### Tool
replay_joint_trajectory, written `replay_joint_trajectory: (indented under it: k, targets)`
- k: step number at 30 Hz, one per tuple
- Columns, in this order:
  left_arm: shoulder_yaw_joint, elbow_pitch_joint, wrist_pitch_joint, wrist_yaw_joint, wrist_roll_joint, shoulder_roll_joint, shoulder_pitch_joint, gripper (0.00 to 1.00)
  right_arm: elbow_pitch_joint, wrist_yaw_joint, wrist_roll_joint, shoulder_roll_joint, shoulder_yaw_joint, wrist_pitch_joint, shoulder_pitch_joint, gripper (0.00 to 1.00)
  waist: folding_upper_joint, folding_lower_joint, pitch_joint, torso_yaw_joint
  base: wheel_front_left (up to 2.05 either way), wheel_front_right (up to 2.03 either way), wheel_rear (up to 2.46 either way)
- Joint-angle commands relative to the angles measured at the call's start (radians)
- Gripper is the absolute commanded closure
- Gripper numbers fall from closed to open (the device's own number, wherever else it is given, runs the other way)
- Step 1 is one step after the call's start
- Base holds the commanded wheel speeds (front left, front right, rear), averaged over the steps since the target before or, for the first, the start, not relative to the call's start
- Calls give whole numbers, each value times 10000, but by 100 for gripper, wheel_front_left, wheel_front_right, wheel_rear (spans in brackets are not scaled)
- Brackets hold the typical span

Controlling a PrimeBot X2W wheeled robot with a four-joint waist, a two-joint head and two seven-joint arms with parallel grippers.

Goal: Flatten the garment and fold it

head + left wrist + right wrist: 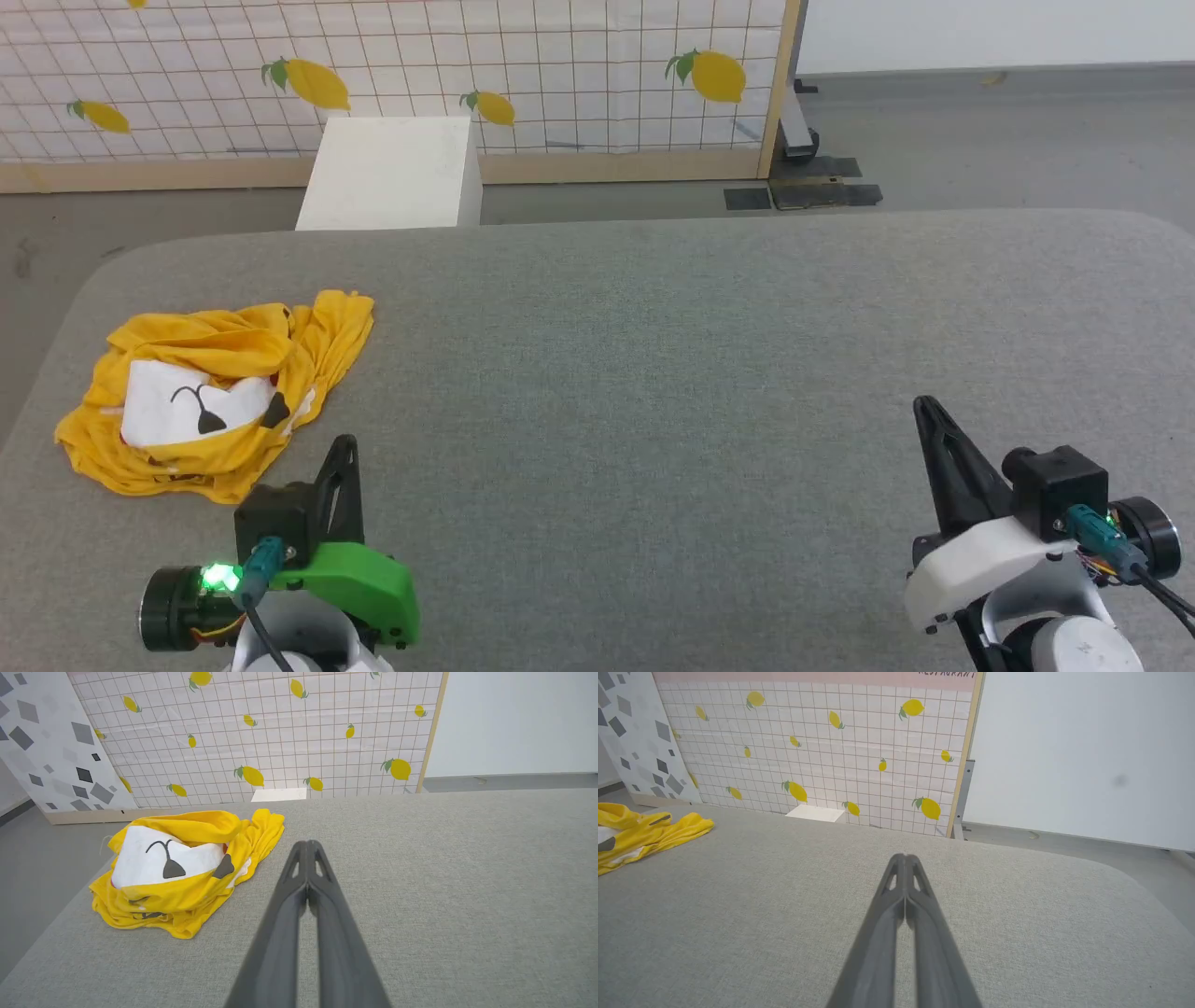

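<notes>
The garment [215, 392] is a yellow T-shirt lying crumpled in a heap at the left of the grey table, a white patch with black marks showing on top. In the left wrist view the garment [187, 868] sits left of my fingers; in the right wrist view an edge of the garment [640, 833] shows at far left. My left gripper [345, 448] is shut and empty, just right of the heap's near edge, apart from it. The same shut tips show as left gripper [307, 843]. My right gripper [924, 406] is shut and empty at the lower right, also seen as right gripper [905, 857].
The grey fabric-covered table [653, 373] has rounded corners; its left edge runs close to the garment. Beyond its far edge stand a white box [392, 173] on the floor and a tiled lemon-print panel [467, 65].
</notes>
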Motion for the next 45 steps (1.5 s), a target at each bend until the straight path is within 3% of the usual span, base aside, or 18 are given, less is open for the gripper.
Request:
replay_joint_trajectory:
  k: [1, 18, 19, 45]
  targets:
    - [24, -28, 14, -9, 129, -30, -81, 100, -53, -15, -66, 15, 18, 1, 130, 100, 0, 0, 0, 0, 0, 0, 0]
    - [24, -28, 14, -9, 129, -30, -81, 100, -53, -15, -66, 15, 18, 1, 130, 100, 0, 0, 0, 0, 0, 0, 0]
    - [-2, 2, -1, 0, -13, 0, 1, 0, 4, 2, 4, -2, -3, -1, 0, 0, 0, 0, 0, 0, 0, 0, 0]
    - [-228, 496, -472, 147, -584, -3, -80, 0, 500, -1, 440, 1, -283, -475, 163, 0, 0, 0, -16, 168, 0, 0, 0]
